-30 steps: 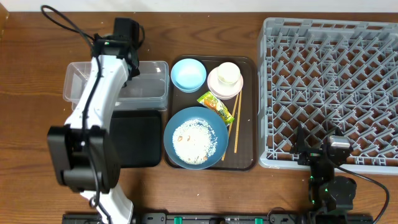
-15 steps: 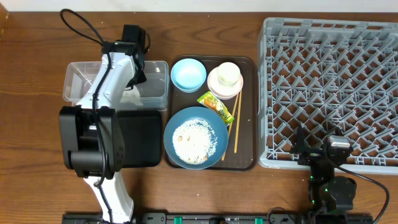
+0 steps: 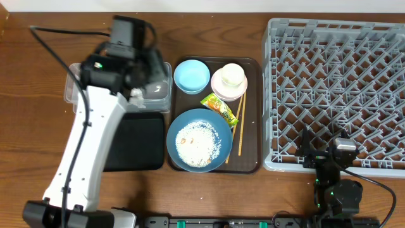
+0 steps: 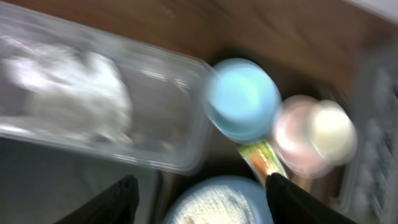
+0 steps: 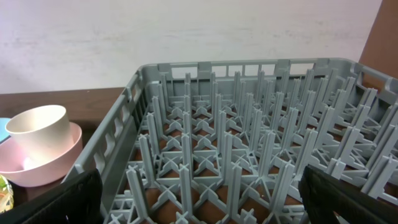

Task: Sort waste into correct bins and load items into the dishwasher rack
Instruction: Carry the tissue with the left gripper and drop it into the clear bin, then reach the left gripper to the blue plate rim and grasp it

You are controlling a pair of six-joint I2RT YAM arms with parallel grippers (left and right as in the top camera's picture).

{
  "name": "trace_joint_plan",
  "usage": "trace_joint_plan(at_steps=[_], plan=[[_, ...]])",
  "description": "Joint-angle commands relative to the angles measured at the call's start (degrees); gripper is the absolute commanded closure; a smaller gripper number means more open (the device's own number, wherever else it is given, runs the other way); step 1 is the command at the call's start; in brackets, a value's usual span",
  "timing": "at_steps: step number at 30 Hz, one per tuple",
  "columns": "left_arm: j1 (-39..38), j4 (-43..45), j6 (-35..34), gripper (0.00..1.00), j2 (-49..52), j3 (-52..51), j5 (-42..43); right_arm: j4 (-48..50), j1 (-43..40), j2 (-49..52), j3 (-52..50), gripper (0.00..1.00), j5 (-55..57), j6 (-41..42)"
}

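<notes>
The left gripper (image 4: 205, 199) hangs wide open and empty over the clear tub (image 4: 177, 134) where the crumpled napkin (image 4: 68, 87) lies; best to lift clear of its rim, then pinch the green snack wrapper (image 3: 219, 108) without nudging the chopsticks (image 3: 241, 123) beside it.

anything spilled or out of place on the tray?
Nothing spilled: rice is all inside the blue plate. The wrapper lies loose on the tray between plate and pink bowl. Cup sits in the pink bowl; chopsticks lie along the tray's right side.
</notes>
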Motion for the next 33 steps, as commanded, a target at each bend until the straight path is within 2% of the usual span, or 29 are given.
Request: trace_joint_plan(at_steps=[1,9,13,18,24,26,33], plan=[[-6.25,-0.92,0.11,0.36,1.42,-0.76,5.51,-0.22,-0.59,-0.15,-0.04,0.01,0.13,0.13],[-20.7,1.25,0.09,0.4,5.27,-4.61,4.66,-0.22,-0.59,-0.15,-0.04,0.01,0.13,0.13],[-26.73,0.87,0.07,0.48,8.24,-5.77,4.66,-0.22,-0.59,-0.15,-0.04,0.01,0.13,0.13],[-33.48,0.33,-0.15,0.53,12.57,-7.39,4.63,-0.22,-0.59,-0.15,-0.04,0.01,0.13,0.13],[-38.47,0.28,-1.46,0.54,18.53,-8.13,0.96,-0.22,-0.59,-0.15,-0.04,0.01,0.13,0.13],[-39.28,0.44,-1.77,0.58,19.93,-8.13,-0.76,-0.22,-0.59,-0.15,-0.04,0.01,0.13,0.13],[-39.8,1.46,-2.97,0.59,23.5,-8.28,-3.13,-0.22,-0.59,-0.15,-0.04,0.01,0.13,0.13]])
